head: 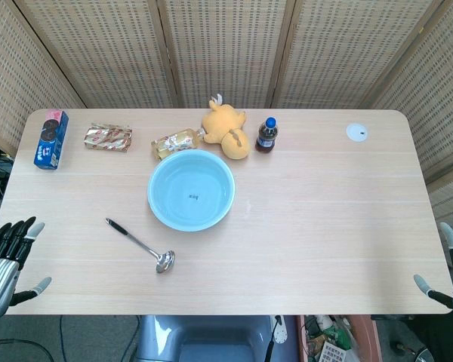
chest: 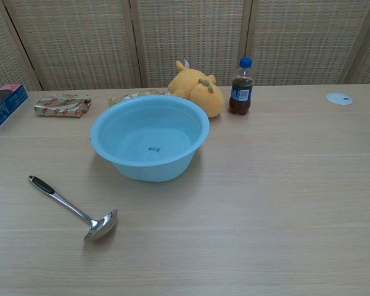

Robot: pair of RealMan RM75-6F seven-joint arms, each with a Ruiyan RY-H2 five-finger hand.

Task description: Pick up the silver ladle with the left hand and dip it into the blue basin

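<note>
The silver ladle (head: 140, 245) (chest: 73, 209) with a black handle tip lies flat on the table, bowl toward me, front-left of the blue basin (head: 191, 190) (chest: 149, 137). The basin stands empty near the table's middle. My left hand (head: 9, 260) hangs off the table's left front corner, fingers spread, holding nothing, well left of the ladle. My right hand (head: 449, 271) shows at the right front edge, fingers apart and empty. Neither hand appears in the chest view.
Along the back stand a blue cookie box (head: 51, 139), a snack packet (head: 108, 137), a gold snack packet, a yellow plush toy (head: 226, 127) and a cola bottle (head: 266, 136). A white disc (head: 356, 133) lies back right.
</note>
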